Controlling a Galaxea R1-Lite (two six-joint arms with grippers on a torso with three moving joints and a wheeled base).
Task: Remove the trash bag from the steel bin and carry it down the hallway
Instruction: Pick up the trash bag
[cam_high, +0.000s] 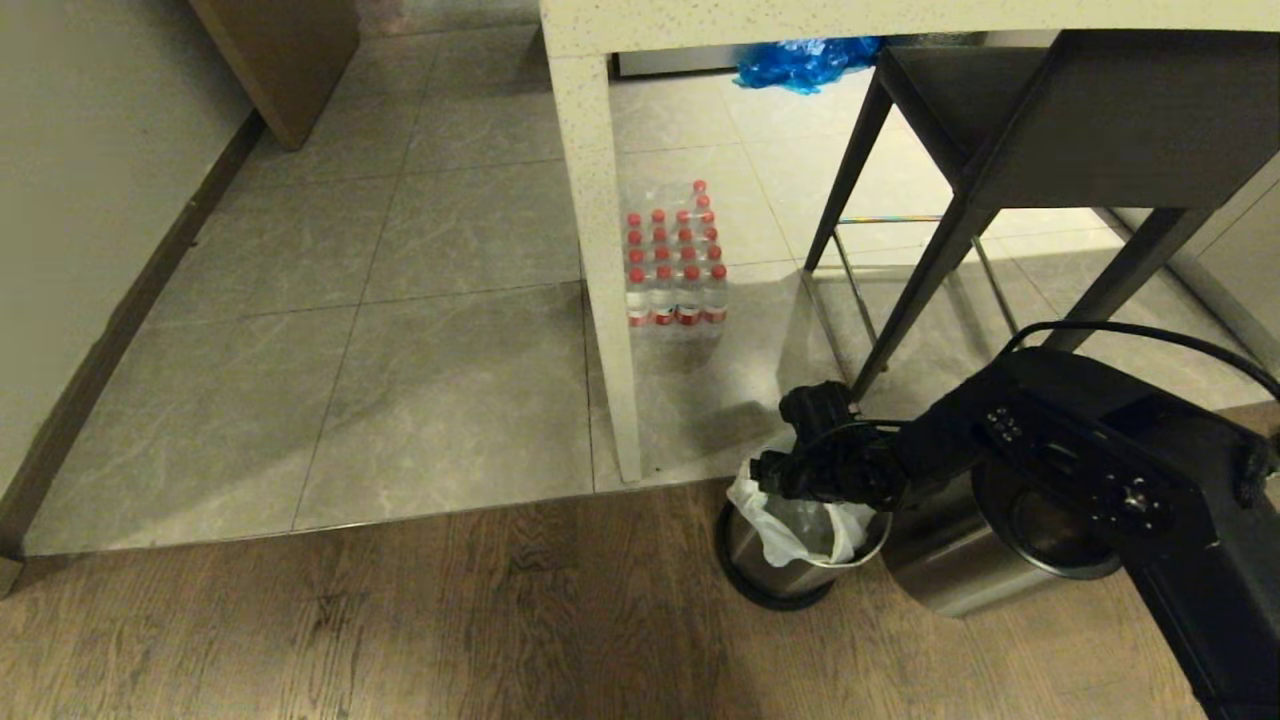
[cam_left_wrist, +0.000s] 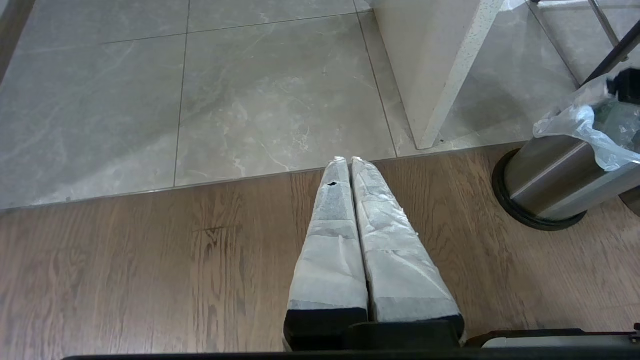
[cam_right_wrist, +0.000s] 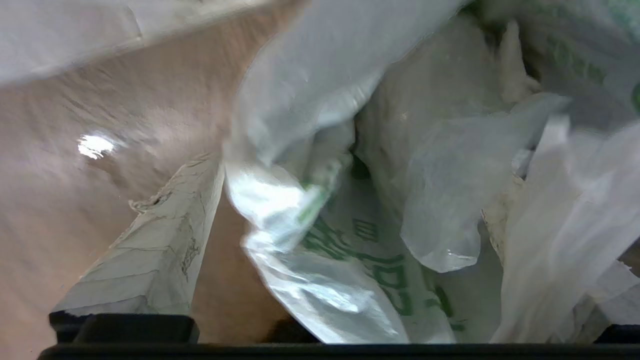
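Now the right gripper (cam_high: 775, 470) is hanging spread wide over the bin (cam_high: 800, 560), one finger (cam_right_wrist: 150, 250) outside the bag (cam_high: 790, 525) and the rest among its folds. Meanwhile the left gripper (cam_left_wrist: 348, 162) is hovering over the wood floor (cam_left_wrist: 150, 275) beside the bin, its fingers pressed together, and the bag is sitting inside the bin.

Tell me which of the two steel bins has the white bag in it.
The smaller steel bin, standing on the wood floor by the white table leg. The right gripper is over its trash bag. The larger bin beside it shows no bag.

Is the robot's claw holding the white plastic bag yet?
Not yet. The right gripper is open at the thin white trash bag's rim, plastic between its fingers, nothing pinched. The left gripper is shut, empty.
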